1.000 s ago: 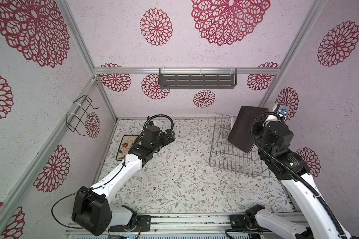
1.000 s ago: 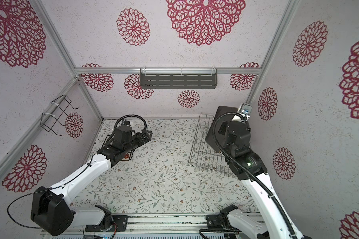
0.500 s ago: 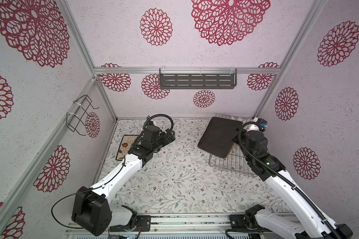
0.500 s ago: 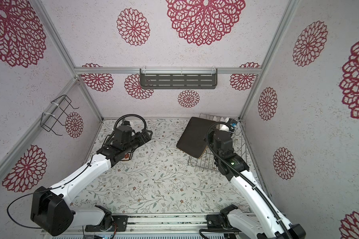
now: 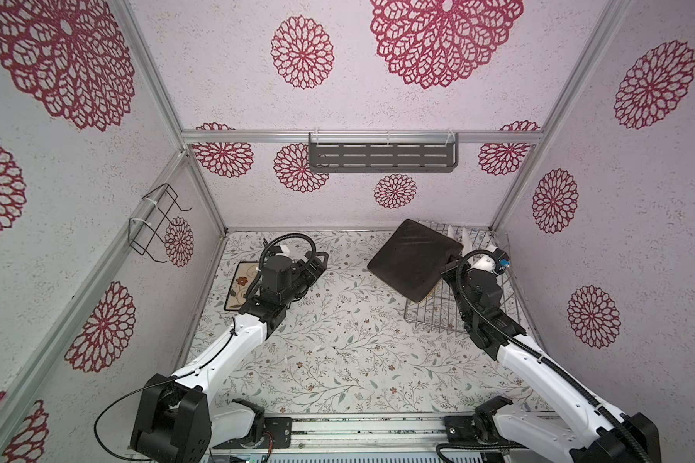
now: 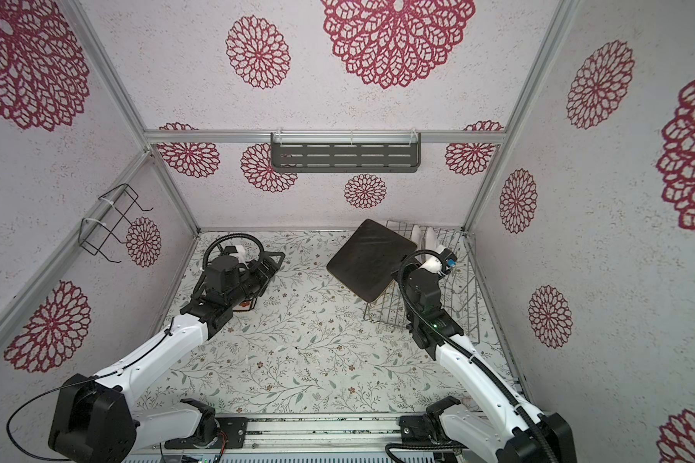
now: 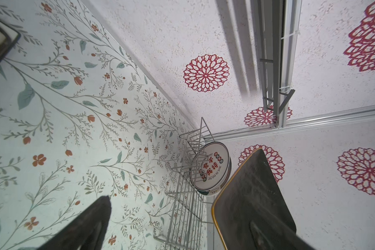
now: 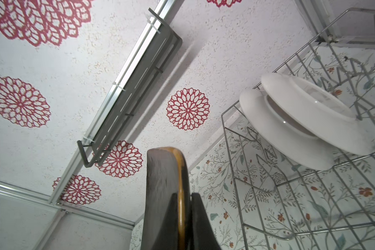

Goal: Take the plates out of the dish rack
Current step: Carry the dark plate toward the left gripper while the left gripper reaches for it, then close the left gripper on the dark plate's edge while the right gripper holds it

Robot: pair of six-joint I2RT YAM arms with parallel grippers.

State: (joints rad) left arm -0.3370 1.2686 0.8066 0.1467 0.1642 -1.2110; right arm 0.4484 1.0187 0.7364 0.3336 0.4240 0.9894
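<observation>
I see my right gripper pinching the black square plate by its edge above the dish rack, left gripper spread wide.

The black plate was matt, with an ochre edge. The round plate was white with red characters and small coloured dots. The rack was silver wire. The flowered plate was cream with a dark border and orange-brown blooms. The table was pale with grey-green sprigs and small rust flowers. The walls were pale and speckled, with crimson rosettes.
</observation>
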